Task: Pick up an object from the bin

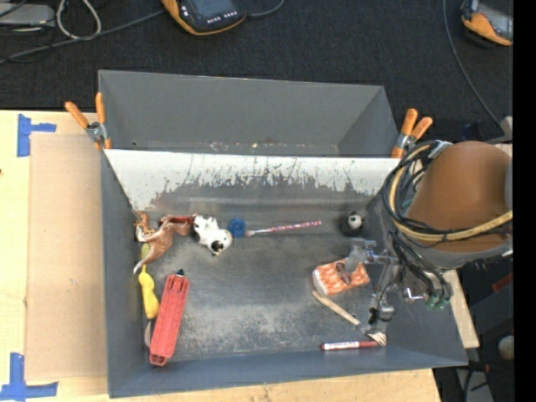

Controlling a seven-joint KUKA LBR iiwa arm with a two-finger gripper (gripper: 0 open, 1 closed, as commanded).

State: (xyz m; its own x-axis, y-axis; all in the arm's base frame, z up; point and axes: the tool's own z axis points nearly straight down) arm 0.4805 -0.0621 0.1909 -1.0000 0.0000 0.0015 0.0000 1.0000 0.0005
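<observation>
Pickings nearest the fingers (381, 308) are an orange-and-white crumpled thing (339, 276) just to their left, a wooden stick (337, 306) slanting towards them, and a red-and-white pen (350, 345) just below. We judge the arm hangs low here because these lie closest. We cannot tell whether the fingers are parted or clenched. Far to their left, against the bin's (251, 124) wall, lies a loose heap of toys.

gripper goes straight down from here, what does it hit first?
Likely the orange-and-white crumpled thing or the bin floor beside it, near the wooden stick; depth is unclear, so the gripper may clip the stick's end.
</observation>
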